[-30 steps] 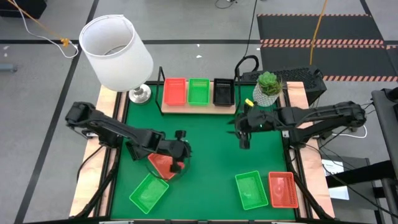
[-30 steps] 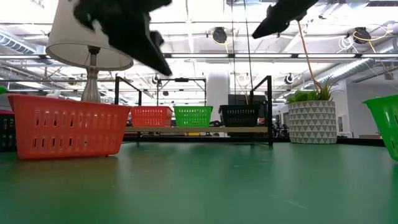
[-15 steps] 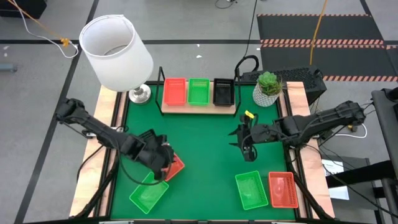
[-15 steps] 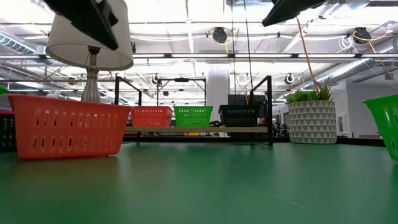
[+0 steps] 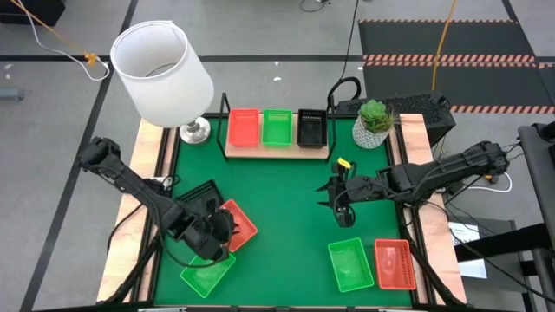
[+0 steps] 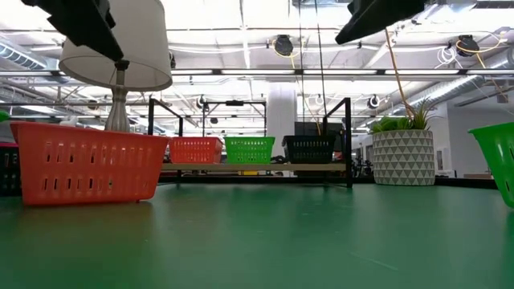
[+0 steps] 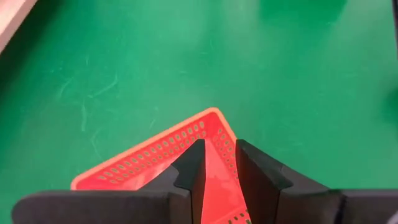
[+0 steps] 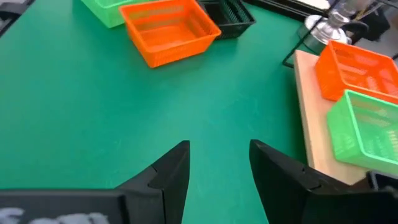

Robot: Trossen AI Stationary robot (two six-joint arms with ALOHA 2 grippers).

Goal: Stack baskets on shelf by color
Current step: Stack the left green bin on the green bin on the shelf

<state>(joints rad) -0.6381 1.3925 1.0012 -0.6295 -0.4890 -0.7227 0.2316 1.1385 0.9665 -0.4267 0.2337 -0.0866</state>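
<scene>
At the left of the green mat, the left gripper point(image 5: 217, 236) hangs over an orange-red basket point(image 5: 232, 224), fingers point(image 7: 189, 168) a narrow gap apart and holding nothing, a green basket point(image 5: 207, 269) just beside. On the shelf point(image 5: 276, 152) stand one orange-red, one green and one black basket. The right gripper point(image 5: 340, 201) hovers mid-mat, partly open and empty, near another green basket point(image 5: 350, 264) and orange-red basket point(image 5: 395, 263).
</scene>
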